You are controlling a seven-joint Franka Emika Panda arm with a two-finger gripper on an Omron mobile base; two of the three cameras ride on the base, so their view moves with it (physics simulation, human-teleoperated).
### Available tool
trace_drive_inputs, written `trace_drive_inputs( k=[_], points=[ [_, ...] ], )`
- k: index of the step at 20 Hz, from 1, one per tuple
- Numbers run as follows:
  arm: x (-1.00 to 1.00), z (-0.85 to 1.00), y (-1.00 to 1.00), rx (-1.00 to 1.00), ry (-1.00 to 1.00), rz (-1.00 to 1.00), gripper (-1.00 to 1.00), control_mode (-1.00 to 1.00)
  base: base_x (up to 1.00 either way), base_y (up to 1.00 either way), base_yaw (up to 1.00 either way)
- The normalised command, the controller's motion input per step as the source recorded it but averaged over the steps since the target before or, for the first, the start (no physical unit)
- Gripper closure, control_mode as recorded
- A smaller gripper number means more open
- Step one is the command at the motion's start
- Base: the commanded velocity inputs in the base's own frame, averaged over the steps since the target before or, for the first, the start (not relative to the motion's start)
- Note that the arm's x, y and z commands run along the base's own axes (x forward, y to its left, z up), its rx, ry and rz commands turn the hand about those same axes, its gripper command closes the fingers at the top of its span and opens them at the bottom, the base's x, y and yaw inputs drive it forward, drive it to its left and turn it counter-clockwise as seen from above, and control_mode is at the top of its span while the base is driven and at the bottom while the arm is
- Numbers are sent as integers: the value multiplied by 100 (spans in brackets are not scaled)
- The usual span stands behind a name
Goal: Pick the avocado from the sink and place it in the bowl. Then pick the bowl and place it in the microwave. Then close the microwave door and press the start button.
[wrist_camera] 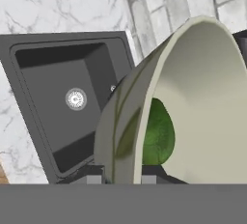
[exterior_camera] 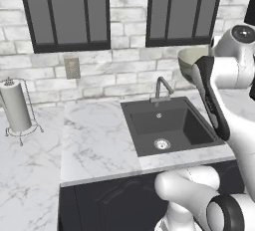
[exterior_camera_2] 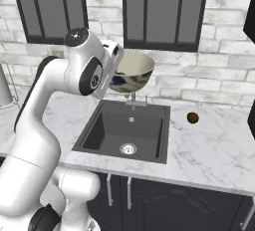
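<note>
The gripper (wrist_camera: 122, 178) pinches the rigid bowl (wrist_camera: 193, 102) by its rim (avocado (wrist_camera: 157, 133) loose inside); likely tips easily.

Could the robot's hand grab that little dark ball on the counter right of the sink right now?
Probably not yet: the gripper is shut on the rim of the bowl, holding it above the sink with the avocado inside. The counter around the dark ball looks free, though.

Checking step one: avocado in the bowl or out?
In. The avocado lies inside the bowl, which the gripper holds lifted above the sink.
</note>
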Motion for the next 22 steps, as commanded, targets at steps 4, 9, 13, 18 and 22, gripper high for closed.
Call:
trace_drive_inputs(
  k=[4,9,13,18,22],
  points=[
    [-2,14,43,0,0,5,100,-100,0,0,0],
    [0,0,40,0,0,9,100,-100,0,0,0],
    [-23,0,11,0,0,8,100,-100,0,0,0],
    [-23,0,0,0,0,3,100,-100,0,0,0],
    [0,0,0,0,0,0,100,-100,0,0,0]
  ],
)
